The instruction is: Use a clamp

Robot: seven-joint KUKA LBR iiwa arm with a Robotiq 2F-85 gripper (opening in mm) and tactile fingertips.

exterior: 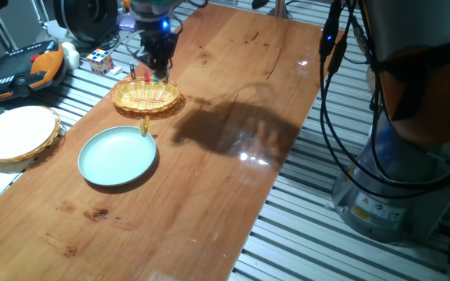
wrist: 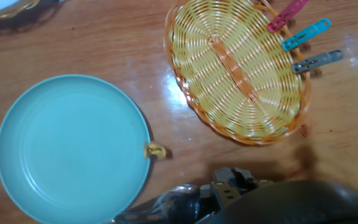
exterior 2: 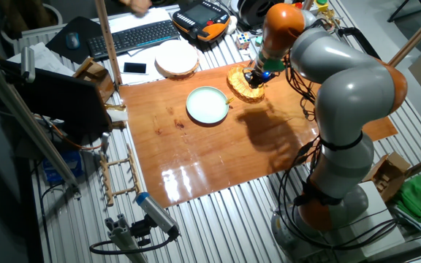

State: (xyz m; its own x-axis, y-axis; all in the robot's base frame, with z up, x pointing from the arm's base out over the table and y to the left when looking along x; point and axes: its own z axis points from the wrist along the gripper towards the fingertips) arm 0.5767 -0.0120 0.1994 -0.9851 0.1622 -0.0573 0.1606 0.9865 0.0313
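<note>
The clamp is a tiny yellow peg standing clipped on the far rim of the light blue plate. In the hand view the clamp sits on the plate's right rim. The wicker basket stands just beyond the plate, with red, blue and grey pegs clipped on its far rim. My gripper hangs high by the basket's right end, away from those pegs and apart from the clamp. Its fingertips do not show clearly, so I cannot tell whether it is open, but it holds nothing.
A white wood-rimmed dish lies left of the plate at the table's edge. A Rubik's cube and an orange-black pendant lie behind it. The robot base and cables stand to the right.
</note>
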